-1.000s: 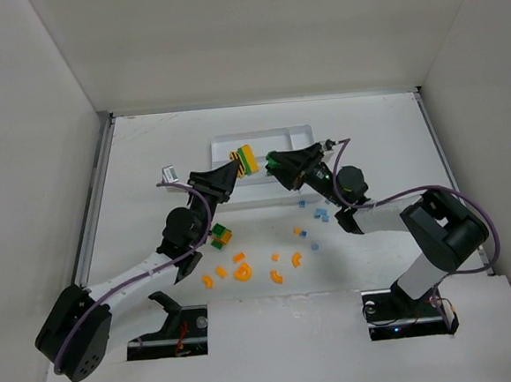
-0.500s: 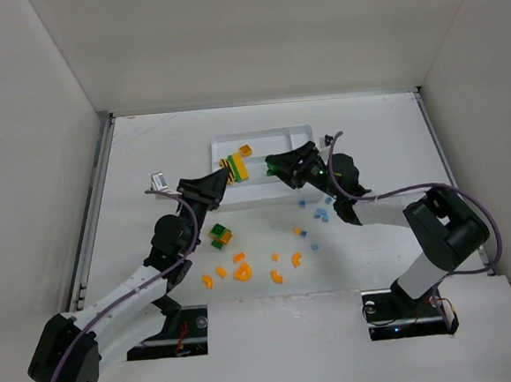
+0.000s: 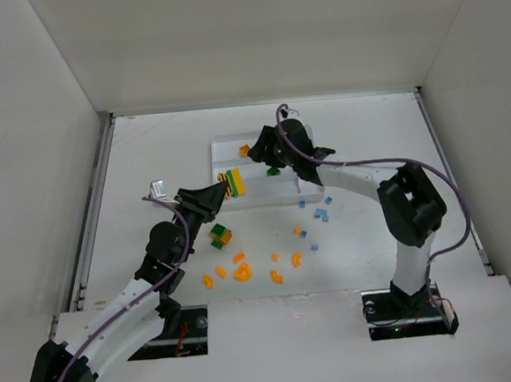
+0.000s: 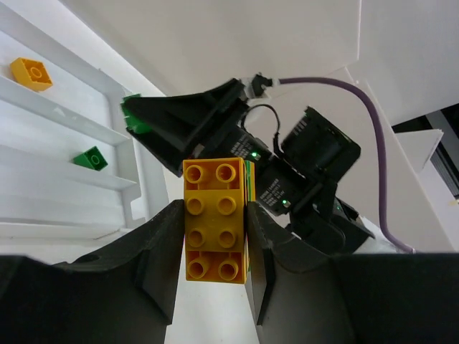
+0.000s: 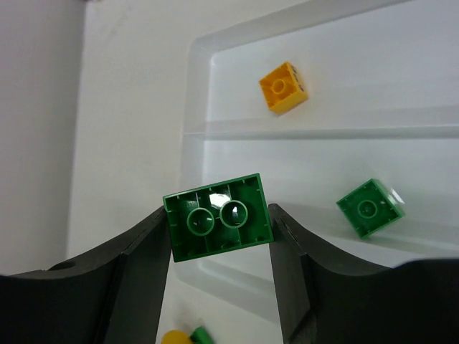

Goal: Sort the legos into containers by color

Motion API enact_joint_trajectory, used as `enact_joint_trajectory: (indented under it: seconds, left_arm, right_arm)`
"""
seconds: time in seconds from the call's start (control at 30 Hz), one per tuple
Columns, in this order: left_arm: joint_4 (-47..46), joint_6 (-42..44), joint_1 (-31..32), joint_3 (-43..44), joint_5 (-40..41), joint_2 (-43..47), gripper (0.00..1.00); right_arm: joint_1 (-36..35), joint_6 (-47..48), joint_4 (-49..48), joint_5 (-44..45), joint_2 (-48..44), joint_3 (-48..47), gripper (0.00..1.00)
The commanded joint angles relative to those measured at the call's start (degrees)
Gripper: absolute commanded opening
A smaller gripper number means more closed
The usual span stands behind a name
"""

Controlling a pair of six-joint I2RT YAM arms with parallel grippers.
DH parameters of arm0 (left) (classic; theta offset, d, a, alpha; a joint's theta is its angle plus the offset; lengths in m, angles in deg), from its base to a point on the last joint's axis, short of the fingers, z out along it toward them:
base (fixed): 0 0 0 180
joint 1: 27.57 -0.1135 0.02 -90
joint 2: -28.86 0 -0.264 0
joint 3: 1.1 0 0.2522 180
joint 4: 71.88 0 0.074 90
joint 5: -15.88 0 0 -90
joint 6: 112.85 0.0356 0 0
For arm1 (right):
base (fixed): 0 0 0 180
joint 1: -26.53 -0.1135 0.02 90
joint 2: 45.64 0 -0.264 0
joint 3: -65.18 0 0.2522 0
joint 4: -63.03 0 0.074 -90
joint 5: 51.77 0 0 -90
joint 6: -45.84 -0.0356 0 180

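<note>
1. Two grippers are seen in the top external view at the white tray (image 3: 228, 155). The left gripper (image 3: 226, 186) is closed on a yellow-and-green stack (image 3: 234, 183) at the tray's left edge. The right gripper (image 3: 264, 151) is held over the far slots. Orange curved bits (image 3: 242, 270) and pale blue pieces (image 3: 321, 212) are scattered on the table (image 3: 146, 155) in front of the tray.
2. In the left wrist view, the stack is clamped by its sides between the fingers (image 4: 168, 244), with the yellow studs facing the camera. A loose yellow brick (image 4: 31, 72) and a loose green brick (image 4: 90, 158) are seen in separate slots.
3. In the right wrist view, a dark green brick (image 5: 217, 218) is pinched between the fingers (image 5: 140, 265), hollow underside up, above the tray's end.
</note>
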Motion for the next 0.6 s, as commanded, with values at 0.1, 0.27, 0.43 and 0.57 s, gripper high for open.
enact_joint_trajectory:
  seconds: [0.1,0.27,0.43,0.57]
  left_arm:
    - [1.22,-1.16,-2.11,-0.94,-3.96,2.9,0.15]
    - [0.7,-2.56,-3.43,-2.08,-5.54,2.02,0.15]
    - [-0.53,-3.88,-4.05,-2.88,-5.81,1.23,0.15]
    - [-0.53,-4.15,-4.23,-3.32,-6.16,1.67,0.15]
  right_arm:
    - [-1.8,7.81,10.81,4.12,5.75,-8.27,0.45]
    - [-2.24,8.34,12.39,5.09,8.48,-11.17,0.46]
    - [-2.24,8.17,12.13,5.35,10.06,-12.66,0.52]
    - [-2.24,7.91,12.31,5.44,11.03,-13.9,0.6]
